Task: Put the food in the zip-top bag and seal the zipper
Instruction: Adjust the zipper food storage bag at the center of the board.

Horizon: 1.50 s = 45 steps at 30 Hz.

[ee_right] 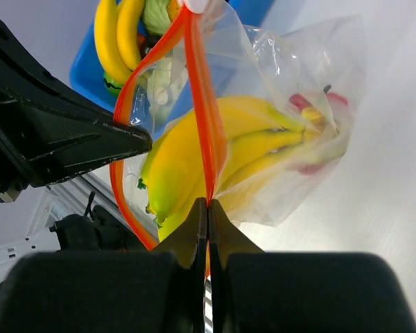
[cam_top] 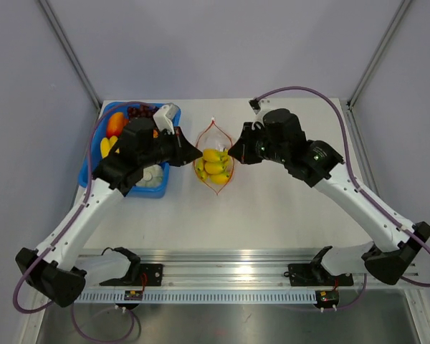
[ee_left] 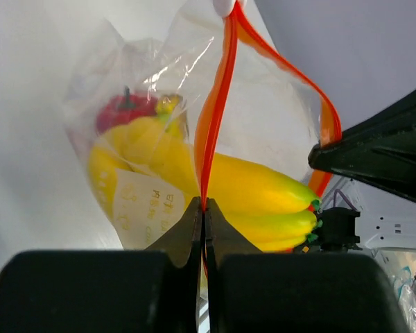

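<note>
Top external: left hand (cam_top: pixel 198 153), right hand (cam_top: pixel 232 152) each clamped on the zipper (ee_left: pixel 213 118) either side of the zip-top bag (ee_right: pixel 312 90), mouth gaping; one slip likely spills the food (cam_top: pixel 213 163).

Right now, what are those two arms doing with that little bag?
The left gripper and the right gripper each pinch one lip of the red-orange zipper on the clear zip-top bag, holding its mouth open. Yellow bananas and a red piece are already inside. An orange fruit lies in the blue tray. The zipper is not sealed yet.
</note>
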### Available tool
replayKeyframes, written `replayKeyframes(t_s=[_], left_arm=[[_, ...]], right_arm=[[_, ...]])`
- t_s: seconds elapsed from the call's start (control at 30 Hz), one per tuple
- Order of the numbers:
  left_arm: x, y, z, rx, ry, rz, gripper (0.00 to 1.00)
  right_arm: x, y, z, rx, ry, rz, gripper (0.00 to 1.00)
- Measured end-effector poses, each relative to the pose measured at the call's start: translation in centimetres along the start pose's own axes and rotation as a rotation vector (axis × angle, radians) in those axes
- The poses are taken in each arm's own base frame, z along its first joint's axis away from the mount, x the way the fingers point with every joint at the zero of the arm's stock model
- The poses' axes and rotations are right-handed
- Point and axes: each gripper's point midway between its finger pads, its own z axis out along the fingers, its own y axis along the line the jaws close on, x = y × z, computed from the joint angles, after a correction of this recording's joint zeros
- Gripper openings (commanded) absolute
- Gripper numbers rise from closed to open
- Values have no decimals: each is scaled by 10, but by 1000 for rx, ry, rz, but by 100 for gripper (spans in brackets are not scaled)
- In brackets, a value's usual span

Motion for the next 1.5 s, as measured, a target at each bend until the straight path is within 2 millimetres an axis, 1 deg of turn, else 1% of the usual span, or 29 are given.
replayKeyframes(t_s=[0.07, 0.1, 0.13, 0.23, 0.27, 0.3, 0.33, 0.37, 0.4, 0.43, 0.5, 0.57, 0.63, 0.67, 0.73, 0.8, 0.83, 0.9, 0.97, 1.03, 1.07, 1.13, 1.2, 1.27, 1.33, 1.37, 1.43, 1.47, 1.5], left_arm=[[-3, -3, -3, 17, -29, 16, 0], [0, 0, 0, 20, -33, 19, 0], [11, 10, 8, 7, -8, 8, 0], [65, 55, 42, -75, 140, -60, 0], [91, 75, 52, -117, 215, -95, 0], [115, 90, 56, -157, 283, -128, 0], [135, 101, 54, -194, 348, -158, 0], [145, 104, 51, -214, 385, -173, 0], [147, 103, 48, -217, 394, -175, 0], [141, 98, 45, -212, 388, -170, 0], [110, 77, 39, -166, 314, -133, 0], [70, 48, 29, -101, 203, -81, 0], [32, 19, 12, -32, 83, -27, 0], [19, 8, 4, -4, 33, -5, 0], [8, -2, -3, 26, -16, 18, 0], [12, 2, 4, 24, -8, 15, 0], [21, 10, 12, 8, 24, 2, 0], [45, 30, 32, -36, 110, -32, 0], [78, 55, 48, -100, 224, -80, 0], [104, 68, 47, -150, 318, -119, 0], [106, 67, 44, -150, 324, -120, 0], [93, 55, 37, -124, 287, -102, 0], [67, 34, 26, -76, 205, -65, 0], [41, 15, 13, -28, 115, -25, 0], [24, 4, 6, -1, 51, 2, 0], [21, 2, 6, 3, 35, 9, 0], [29, 11, 18, -7, 55, 3, 0], [40, 21, 28, -25, 90, -10, 0], [55, 33, 39, -50, 142, -29, 0]], right_arm=[[-6, 4, -5, -23, -40, 0, 0], [-3, 2, 0, -25, -43, 0, 0], [7, -5, 8, -12, -25, 3, 0], [56, -39, 48, 91, 112, 12, 0], [76, -54, 64, 140, 178, 15, 0], [95, -67, 76, 184, 243, 19, 0], [108, -74, 82, 211, 287, 20, 0], [119, -82, 84, 238, 330, 22, 0], [124, -84, 82, 251, 352, 25, 0], [122, -83, 78, 250, 349, 26, 0], [102, -69, 65, 212, 300, 26, 0], [63, -43, 46, 133, 189, 23, 0], [25, -15, 18, 39, 64, 21, 0], [10, -5, 6, 3, 12, 20, 0], [-7, 8, -14, -48, -63, 21, 0], [-7, 7, -15, -54, -74, 25, 0], [-2, 4, -11, -47, -63, 29, 0], [23, -13, 13, 13, 18, 42, 0], [56, -34, 39, 89, 134, 54, 0], [82, -51, 52, 149, 231, 64, 0], [88, -54, 51, 163, 253, 65, 0], [78, -47, 40, 146, 231, 64, 0], [52, -30, 22, 94, 152, 58, 0], [21, -10, -2, 24, 47, 50, 0], [1, 4, -25, -35, -42, 44, 0], [-2, 6, -30, -47, -62, 43, 0], [2, 2, -26, -44, -74, 44, 0], [10, -4, -17, -31, -58, 46, 0], [26, -15, -3, 1, -10, 52, 0]])
